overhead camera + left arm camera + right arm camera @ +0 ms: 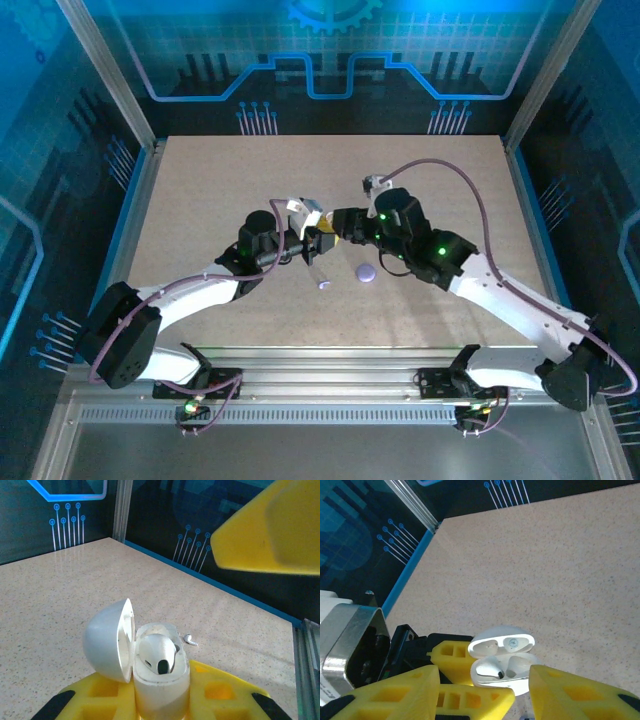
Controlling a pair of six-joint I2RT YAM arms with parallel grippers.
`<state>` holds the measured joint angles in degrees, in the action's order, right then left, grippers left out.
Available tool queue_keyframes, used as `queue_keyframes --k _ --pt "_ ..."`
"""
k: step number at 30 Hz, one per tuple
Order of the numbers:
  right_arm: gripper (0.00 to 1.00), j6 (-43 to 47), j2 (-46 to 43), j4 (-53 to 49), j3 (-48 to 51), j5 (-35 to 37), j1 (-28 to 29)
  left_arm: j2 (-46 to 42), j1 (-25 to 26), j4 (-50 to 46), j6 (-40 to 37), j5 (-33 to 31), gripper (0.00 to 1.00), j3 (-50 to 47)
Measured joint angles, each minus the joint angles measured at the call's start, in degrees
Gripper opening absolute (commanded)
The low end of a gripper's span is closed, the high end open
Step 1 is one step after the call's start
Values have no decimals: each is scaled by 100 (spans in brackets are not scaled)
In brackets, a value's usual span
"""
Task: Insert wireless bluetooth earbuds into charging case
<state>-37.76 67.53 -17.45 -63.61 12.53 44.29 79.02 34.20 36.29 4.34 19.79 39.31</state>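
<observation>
So, your left gripper is clamped on the case, yellow fingers pinching its lower body from both sides and holding it up off the table. The lid is flipped open and hangs off to one side. Your right gripper has its jaws apart with nothing in them. It sits right up against the left one, and in its wrist cam the open case is just past its tips, mouth facing the camera.

Counts:
- 2 grippers, nose to nose near the middle of the table
- 1 case, in the left one
- 2 buds that I can make out: the seated bud is down in the case with a dark spot showing, and the loose bud is lying on the table
- 1 lavender disc, flat on the table

In the overhead cam, the loose bud lies just on the near side of the two grippers, touching neither. The disc is a little to its right, apart from the bud. I can tell from the right wrist cam that the case's second slot is empty.
</observation>
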Motion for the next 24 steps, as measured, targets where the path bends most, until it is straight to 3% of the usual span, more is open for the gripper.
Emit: queue_keyframes --k 13,24 --pt "49 549 -490 275 669 -1137 -1084 -227 0 -498 -326 107 21 149" --pt "49 568 -490 -299 662 -1731 -1668 -227 0 -1222 -597 61 20 417"
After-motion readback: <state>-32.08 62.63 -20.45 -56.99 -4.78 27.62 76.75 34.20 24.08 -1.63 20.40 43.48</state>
